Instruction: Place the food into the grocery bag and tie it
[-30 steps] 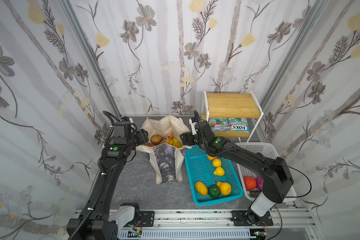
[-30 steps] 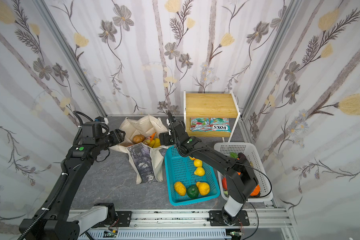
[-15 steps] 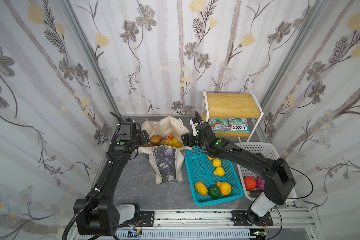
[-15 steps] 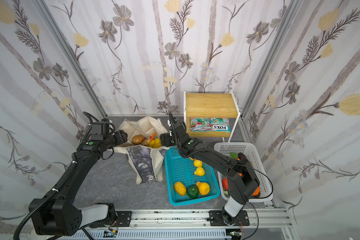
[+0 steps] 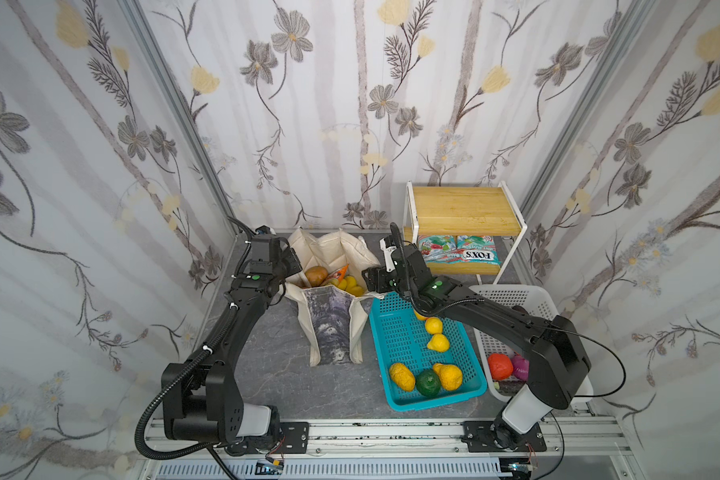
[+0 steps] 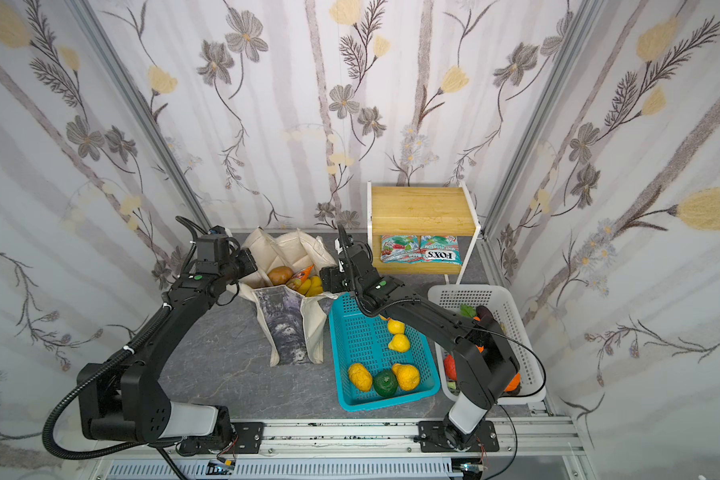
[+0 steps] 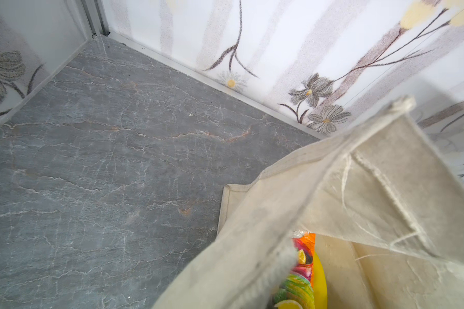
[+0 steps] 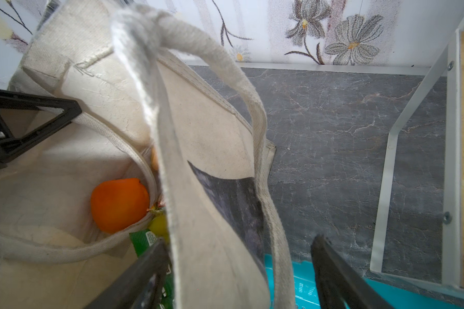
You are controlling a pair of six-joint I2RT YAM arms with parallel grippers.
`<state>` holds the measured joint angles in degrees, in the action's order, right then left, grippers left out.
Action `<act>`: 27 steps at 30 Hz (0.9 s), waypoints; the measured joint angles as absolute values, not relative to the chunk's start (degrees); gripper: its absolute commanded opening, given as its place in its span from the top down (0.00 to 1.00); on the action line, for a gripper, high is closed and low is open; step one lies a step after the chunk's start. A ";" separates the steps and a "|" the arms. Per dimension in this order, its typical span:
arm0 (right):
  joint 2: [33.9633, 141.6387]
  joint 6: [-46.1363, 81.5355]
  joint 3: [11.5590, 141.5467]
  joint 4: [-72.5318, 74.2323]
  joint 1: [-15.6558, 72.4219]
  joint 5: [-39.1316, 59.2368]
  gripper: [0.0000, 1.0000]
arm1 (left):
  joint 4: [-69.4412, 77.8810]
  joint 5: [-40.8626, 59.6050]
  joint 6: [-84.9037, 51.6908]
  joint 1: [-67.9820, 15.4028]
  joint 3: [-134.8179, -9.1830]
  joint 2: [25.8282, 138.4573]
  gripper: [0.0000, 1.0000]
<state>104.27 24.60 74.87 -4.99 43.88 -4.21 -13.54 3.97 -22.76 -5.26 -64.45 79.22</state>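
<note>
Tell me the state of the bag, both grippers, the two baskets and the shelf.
Bag: upright, mouth open, food inside.
Left gripper: shut on the bag's rim.
Right gripper: open, astride the bag's opposite wall.
Teal basket: holds fruit.
White basket: holds produce.
Shelf: packets underneath.

Reaches forward with both arms, wrists turned inward; clamps left gripper (image 5: 288,266) tight; holds right gripper (image 8: 239,267) with jaws wide apart.
</note>
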 measured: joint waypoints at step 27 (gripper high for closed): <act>103.53 21.65 75.11 -5.26 44.82 -7.07 0.10 | -6.48 39.97 -42.92 2.57 -60.34 67.66 0.98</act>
